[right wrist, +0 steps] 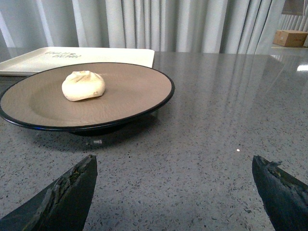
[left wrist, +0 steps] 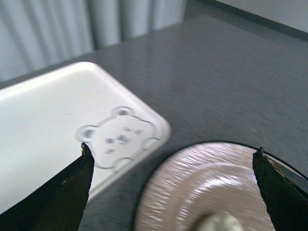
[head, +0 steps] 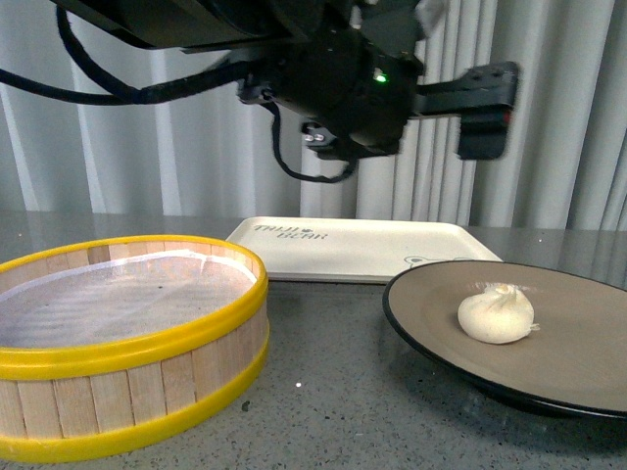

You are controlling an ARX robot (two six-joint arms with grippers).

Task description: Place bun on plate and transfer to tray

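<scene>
- the right gripper [right wrist: 173, 157] sits low over the grey speckled table [right wrist: 207, 144]. its two dark fingertips are spread wide, with only bare tabletop between them, so it grips nothing.
- just beyond those fingertips is the plate [right wrist: 130, 91], tan inside with a glossy black rim, standing on its dark foot on the table.
- the bun [right wrist: 83, 85] lies on the plate, off-centre and well inside the rim, pleated top upward. nothing touches it.
- in the front view, the near left of the table holds a round wooden steamer basket [head: 127, 343] with yellow bands and a white liner. it stands apart from the plate.
- the left gripper [left wrist: 172, 147] hangs above the plate's far edge, looking down. its fingertips are also far apart and hold nothing.
- under the left gripper, the bun shows only as a blur at the edge of the left wrist view.
- behind the plate lies the tray [head: 362, 250], cream-white and flat on the table. its rounded corner carries a bear drawing [left wrist: 118, 137], and dark lettering sits near its far edge.
- a strip of table shows between the tray's corner and the plate's rim, so they are close but not touching.
- a black arm [head: 343, 88] with trailing cables hangs high over the tray in the front view.
- pale pleated curtains [head: 176, 147] close off the back, and a cardboard box [right wrist: 292, 37] sits far off to one side.
</scene>
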